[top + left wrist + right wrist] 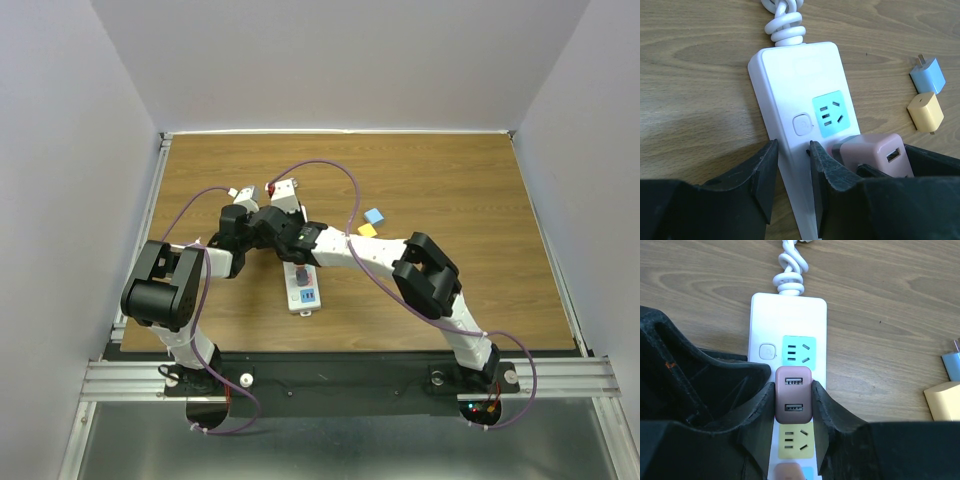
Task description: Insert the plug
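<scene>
A white power strip lies on the wooden table, its coiled cord leading away. My right gripper is shut on a pink two-port USB plug. The plug stands on the strip's face between the teal socket and the yellow socket, with its prongs hidden. In the left wrist view the pink plug sits just below the teal socket. My left gripper is mostly shut, one finger on the strip's top and the other beside its left edge.
A blue plug and a yellow plug lie loose on the table to the right of the strip. From above both arms cross over the strip. Purple cables arc over the table. Grey walls enclose it.
</scene>
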Robot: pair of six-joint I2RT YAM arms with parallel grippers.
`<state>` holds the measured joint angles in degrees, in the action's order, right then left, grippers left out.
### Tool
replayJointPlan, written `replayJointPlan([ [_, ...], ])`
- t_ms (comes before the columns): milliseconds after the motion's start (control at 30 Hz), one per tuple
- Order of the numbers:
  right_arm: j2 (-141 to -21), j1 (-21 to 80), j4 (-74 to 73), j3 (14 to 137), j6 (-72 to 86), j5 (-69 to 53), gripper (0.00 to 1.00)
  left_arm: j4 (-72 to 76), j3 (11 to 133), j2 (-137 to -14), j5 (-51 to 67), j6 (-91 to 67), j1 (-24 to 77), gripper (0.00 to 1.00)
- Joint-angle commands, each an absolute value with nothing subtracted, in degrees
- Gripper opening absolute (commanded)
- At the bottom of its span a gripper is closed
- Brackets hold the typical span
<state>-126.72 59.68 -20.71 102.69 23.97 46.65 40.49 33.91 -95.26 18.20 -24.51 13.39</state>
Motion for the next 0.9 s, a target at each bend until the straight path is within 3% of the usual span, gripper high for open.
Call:
replayJointPlan([
  [0,-123.40,59.68,-20.13,102.04,25.48,46.76,0.00,39.02,35.42,-95.98,18.28,-23.47,13.18,0.41],
  [867,-124.45,59.76,-25.48,89.74,31.64,37.97,0.01,38.94,35.51,-96.15,18.28,-23.47,13.18,0.41],
])
